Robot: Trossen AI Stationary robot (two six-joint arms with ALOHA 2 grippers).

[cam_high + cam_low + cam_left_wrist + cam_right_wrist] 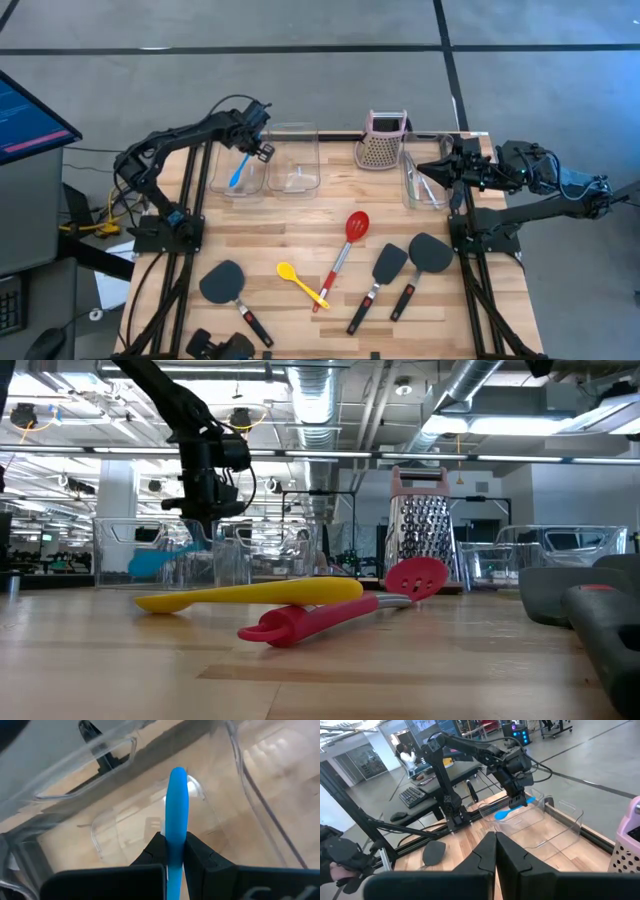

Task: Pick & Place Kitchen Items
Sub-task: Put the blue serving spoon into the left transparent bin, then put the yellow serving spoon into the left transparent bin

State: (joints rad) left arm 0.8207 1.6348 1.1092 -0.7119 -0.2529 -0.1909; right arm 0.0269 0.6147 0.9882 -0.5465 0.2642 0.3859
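My left gripper [256, 150] is shut on a small blue spoon [238, 172] over the far-left clear bin [222, 186]. It also shows in the low view [205, 510], with the spoon [158, 563] slanting down inside the bin. My right gripper [495, 851] is shut and empty, above the right clear bin [410, 195], where silver tongs [426, 186] lie. A red spoon [346, 248], a yellow spoon [300, 283] and three black spatulas [226, 286] [384, 270] [426, 256] lie flat on the table. My left gripper pinches the blue spoon's handle [177, 845] between its two fingers [156, 851]. The fingers come from above, slanting down, and the spoon lies across them. The bowl end [178, 777] points down into the bin; whether it touches the bin's floor I cannot tell.
A middle clear bin [294, 168] stands beside the left one. A pink-topped metal grater [383, 142] stands at the far edge between the bins. The left arm's base [165, 228] and the right arm's base [480, 232] stand at the table's sides.
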